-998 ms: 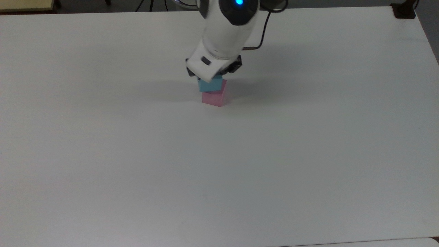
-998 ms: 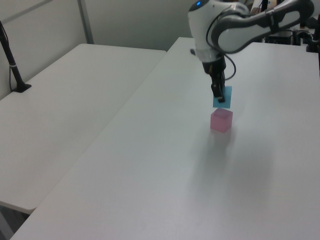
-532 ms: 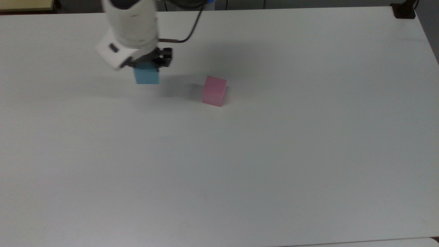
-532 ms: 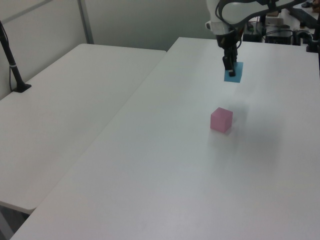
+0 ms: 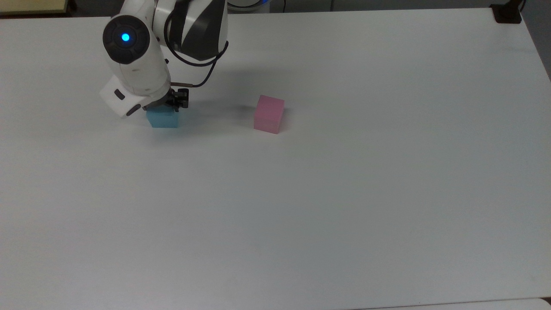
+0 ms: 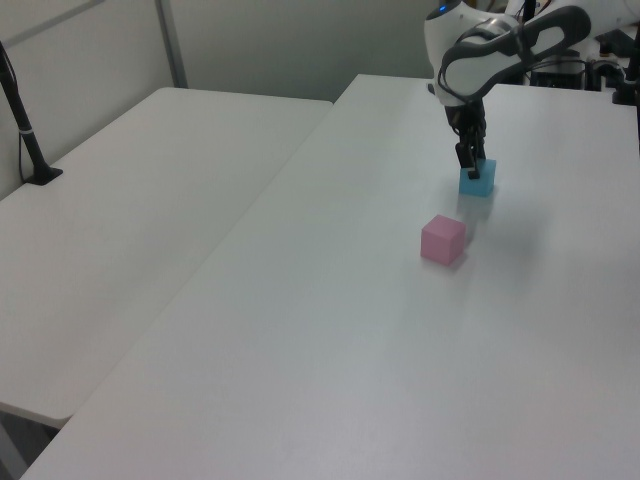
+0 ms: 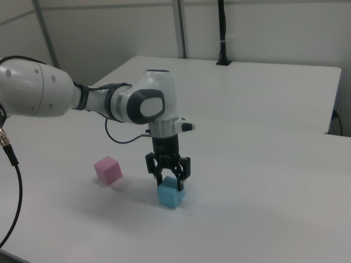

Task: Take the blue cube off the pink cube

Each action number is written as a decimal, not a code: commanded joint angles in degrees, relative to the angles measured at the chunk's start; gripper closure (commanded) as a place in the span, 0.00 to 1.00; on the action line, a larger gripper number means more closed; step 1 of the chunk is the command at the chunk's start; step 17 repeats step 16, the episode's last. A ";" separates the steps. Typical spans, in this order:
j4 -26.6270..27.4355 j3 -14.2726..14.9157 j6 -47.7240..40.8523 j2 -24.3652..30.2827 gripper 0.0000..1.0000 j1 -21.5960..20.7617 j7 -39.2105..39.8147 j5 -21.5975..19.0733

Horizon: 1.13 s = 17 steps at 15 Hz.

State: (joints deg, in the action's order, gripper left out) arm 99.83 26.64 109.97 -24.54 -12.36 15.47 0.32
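Note:
The blue cube [image 5: 162,119] [image 6: 478,180] [image 7: 171,193] rests on the white table [image 5: 327,193], well to the top view's left of the pink cube [image 5: 269,114]. The two cubes stand apart, with bare table between them. My gripper [image 5: 166,110] [image 6: 469,166] [image 7: 171,178] points straight down over the blue cube, its black fingers [image 7: 158,174] flanking the cube's upper sides and shut on it. The pink cube [image 6: 443,240] [image 7: 107,170] sits alone and upright with nothing on it.
A black clamp [image 5: 508,13] sits on the table's corner at the top view's upper right. A second white table [image 6: 150,200] adjoins at the left view's left, with a black post [image 6: 25,125] on it. A black cable [image 7: 8,148] hangs at the right view's left edge.
The gripper lifted the blue cube off the pink cube, carried it to the top view's left and lowered it onto the table. The pink cube has not moved.

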 commanded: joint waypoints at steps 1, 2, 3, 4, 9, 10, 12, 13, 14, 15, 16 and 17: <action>0.54 0.17 0.69 0.81 0.00 -0.29 0.35 -0.58; 0.19 0.17 0.34 1.16 0.00 -0.29 0.26 -0.58; -0.16 0.43 -0.10 2.12 0.00 -0.38 -0.08 -0.67; -2.78 0.35 -3.76 4.74 0.00 -0.38 -0.44 -0.75; -9.30 -5.25 -17.32 15.47 0.00 0.14 -6.04 -0.58; -9.31 -7.37 -18.38 16.79 0.00 1.36 -8.33 -0.06; -9.31 -11.41 -21.27 19.08 0.00 2.86 -10.63 2.31; -9.31 -12.48 -22.07 20.40 0.00 3.92 -10.72 2.49; -9.31 -12.57 -22.08 21.19 0.00 3.93 -10.90 2.50; -9.39 -12.57 -22.25 21.38 0.00 3.93 -11.33 2.06; -9.31 -12.57 -22.51 22.07 0.00 3.75 -12.99 1.88; -9.31 -12.57 -22.51 22.07 0.00 3.75 -12.99 1.88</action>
